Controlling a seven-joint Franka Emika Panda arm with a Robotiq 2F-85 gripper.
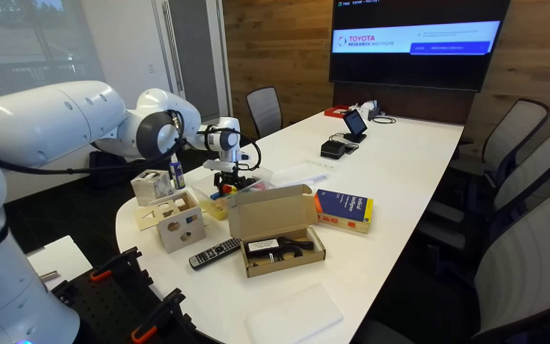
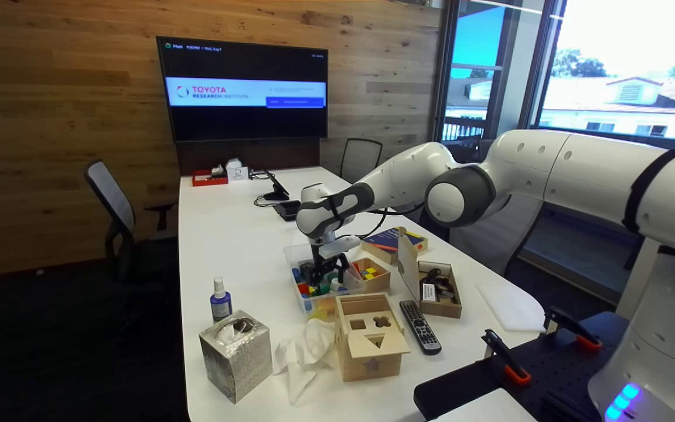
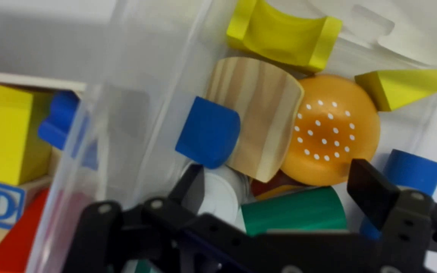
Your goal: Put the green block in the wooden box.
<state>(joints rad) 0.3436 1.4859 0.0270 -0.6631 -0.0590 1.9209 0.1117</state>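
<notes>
"Hovering over the table (image 1: 380, 179) and clear bin (image 3: 154, 76), why did I have the end effector (image 3: 279, 180) spread and empty?"

"Probably to straddle the green block (image 3: 296, 210): it lay in that bin, framed between the fingers (image 3: 370, 185) in my wrist view."

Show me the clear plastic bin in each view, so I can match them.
In an exterior view: clear plastic bin left of centre, partly behind the cardboard lid.
In an exterior view: bin near centre, right of the spray bottle.
Wrist view: bin across most of the picture.
Shared landmark, all views: black fingers at the bin.
</notes>
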